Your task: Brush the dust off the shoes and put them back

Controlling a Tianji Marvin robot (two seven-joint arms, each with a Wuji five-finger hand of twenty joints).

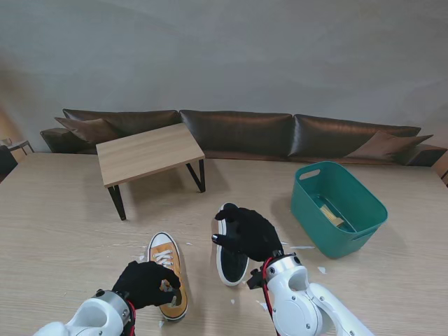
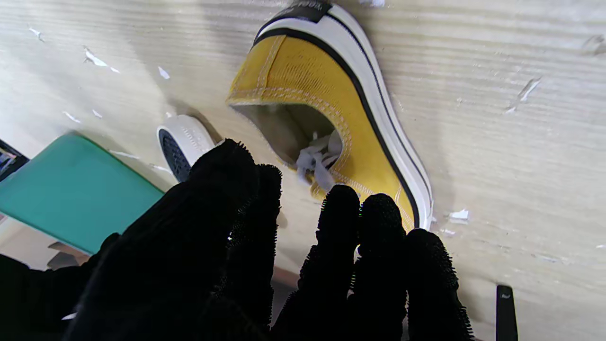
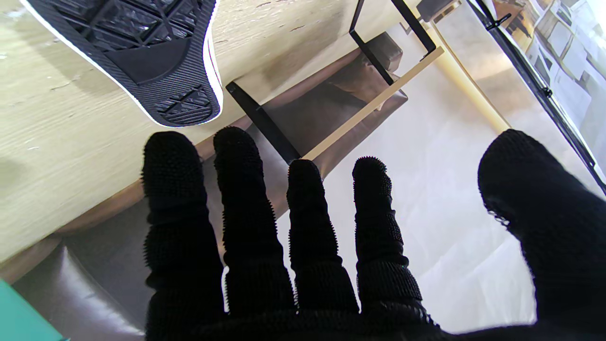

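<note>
Yellow shoe (image 1: pixel 169 273) under curled left hand (image 1: pixel 145 283), black shoe (image 1: pixel 231 255) beneath spread right hand (image 1: pixel 248 234)

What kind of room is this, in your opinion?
Probably a lounge or living-room style space: a long brown leather sofa with cushions stands along the wall, and a small wooden side table stands on the big wooden surface before it.

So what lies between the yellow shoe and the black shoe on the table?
Only bare tabletop with a few white flecks; the yellow shoe and black shoe lie apart, as the stand view shows.
</note>
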